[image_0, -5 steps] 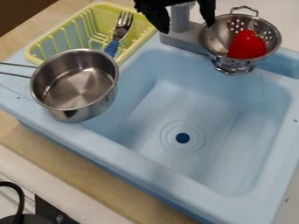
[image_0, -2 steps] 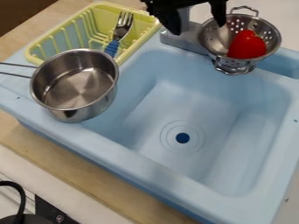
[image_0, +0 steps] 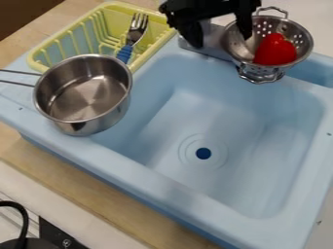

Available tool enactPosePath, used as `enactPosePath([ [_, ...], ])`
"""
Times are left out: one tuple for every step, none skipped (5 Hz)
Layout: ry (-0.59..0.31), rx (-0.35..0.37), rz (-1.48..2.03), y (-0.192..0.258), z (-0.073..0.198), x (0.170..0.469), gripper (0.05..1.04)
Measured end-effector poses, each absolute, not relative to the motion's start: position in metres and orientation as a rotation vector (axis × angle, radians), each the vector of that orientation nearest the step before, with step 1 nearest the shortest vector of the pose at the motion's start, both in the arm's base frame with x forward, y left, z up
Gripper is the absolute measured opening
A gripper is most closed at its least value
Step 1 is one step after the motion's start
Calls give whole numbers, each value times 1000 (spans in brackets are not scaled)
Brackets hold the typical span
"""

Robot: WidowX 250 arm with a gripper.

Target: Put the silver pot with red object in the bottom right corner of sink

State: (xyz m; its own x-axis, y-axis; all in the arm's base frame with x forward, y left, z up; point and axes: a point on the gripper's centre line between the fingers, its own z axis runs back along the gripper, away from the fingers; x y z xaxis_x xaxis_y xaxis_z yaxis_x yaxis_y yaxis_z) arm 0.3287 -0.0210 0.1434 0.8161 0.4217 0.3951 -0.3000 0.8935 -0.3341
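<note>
The gripper (image_0: 221,41) is holding its jaws apart, probably for pinching the rim of the silver colander (image_0: 260,71) at their right in view. Its bowl is cradling the red object (image_0: 275,50), letting both travel together; below the jaws, the sink (image_0: 162,180) is offering the destination corner.

Free room over sink basin (image_0: 224,114), between saucepan (image_0: 84,99) and colander (image_0: 259,70)

Tan wood-look counter (image_0: 84,192); blue sink (image_0: 172,184) on it.
</note>
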Motion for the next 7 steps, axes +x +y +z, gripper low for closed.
enactPosePath([
  [-480,-282,389,-24,138,327,706],
  [-483,-316,383,-29,134,322,410],
  [-488,-325,369,-29,134,322,183],
  [-486,-331,366,-28,135,322,72],
  [-493,-345,366,-27,140,320,61],
  [-481,-345,377,-27,145,314,60],
  [-488,-360,397,-27,154,303,59],
])
